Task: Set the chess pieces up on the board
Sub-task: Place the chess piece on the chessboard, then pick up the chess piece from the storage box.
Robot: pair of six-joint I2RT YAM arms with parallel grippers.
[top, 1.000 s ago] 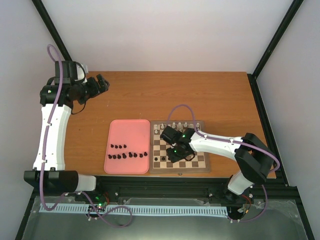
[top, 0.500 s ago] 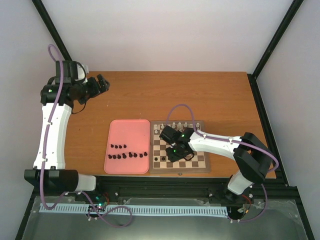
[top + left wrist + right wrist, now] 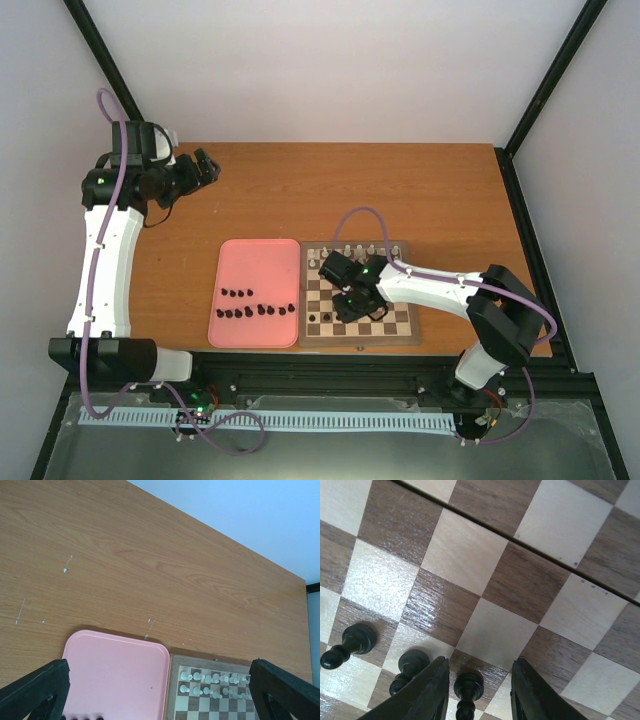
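Low in the right wrist view, the right gripper (image 3: 479, 682) hangs over the board (image 3: 395, 320) with its fingers parted about halfway. A black pawn (image 3: 468, 686) stands between them with a sliver of space on either side, so nothing is held. We judge the step in hand to be letting this pawn go cleanly.

To do that well, we want the fingers to widen a little more and evenly, then rise straight up. A sideways drift would be risky. Another pawn (image 3: 409, 666) stands just beside the finger on the left of that view, and a third pawn (image 3: 352, 642) is near the lower left corner. A brush could tip any of them.

In the overhead view, the rest of the black pieces (image 3: 255, 310) lie in two rows in the lower half of the pink tray (image 3: 255, 262), just left of the board. White pieces (image 3: 360, 248) line the board's upper edge.

The left gripper (image 3: 205, 165) sits in the upper left of that view, open wide and empty, well apart from the work.
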